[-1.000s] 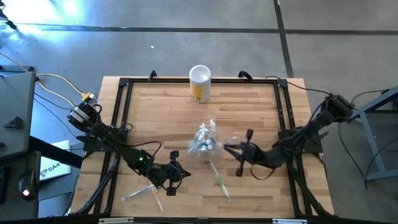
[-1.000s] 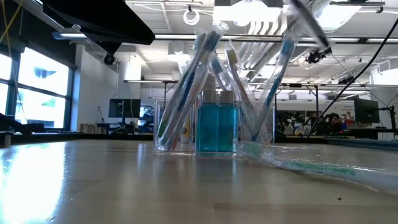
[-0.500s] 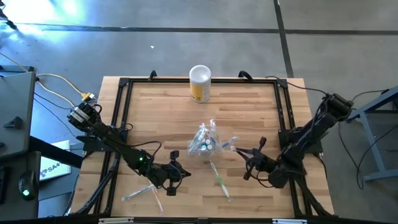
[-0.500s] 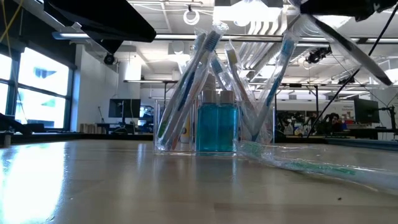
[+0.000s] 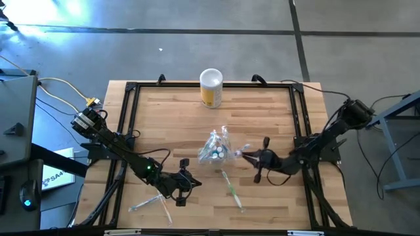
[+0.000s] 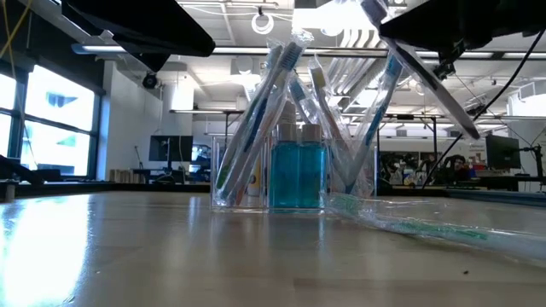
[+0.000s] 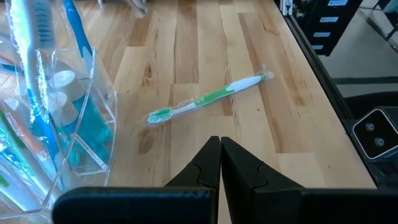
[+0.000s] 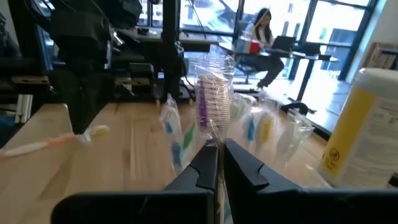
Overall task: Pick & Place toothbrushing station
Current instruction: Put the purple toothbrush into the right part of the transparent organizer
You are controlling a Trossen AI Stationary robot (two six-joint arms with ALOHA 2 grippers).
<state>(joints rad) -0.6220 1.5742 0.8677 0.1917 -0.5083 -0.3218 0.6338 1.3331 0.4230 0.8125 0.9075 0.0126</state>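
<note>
A pale wooden slatted tabletop [image 5: 170,118] inside a black metal frame is seen, set on a grey concrete floor; behind it an open workshop with ceiling strip lights, windows and desks is visible, and a seated person [image 8: 264,37] is seen far back.

The small clear plastic holder with pale wrapped toothbrushes and teal tubes [image 5: 215,149] stands upright near the table's middle. A loose green-and-white wrapped toothbrush [image 7: 208,99] lies flat just beside it, toward the near edge. Two more loose wrapped brushes lie near the front left corner. A tall yellow canister with white top [image 5: 210,88] stands well apart at the far edge.

The right gripper [image 8: 219,163] is pressed together on a wrapped purple-bristled toothbrush [image 8: 207,102], held just beside the holder. The left gripper [image 7: 220,163] is pressed together on nothing, hovering near the front edge and facing the green brush.

Risks, as judged:
- The holder could be tipped or shoved if the held brush is dragged against the leaning brushes.
- The slick wrapper could slip between the fingers, since only a thin pinch is had.
- The brush could miss the opening, as it is crowded.
- The loose green brush could be knocked aside by a low pass.
</note>
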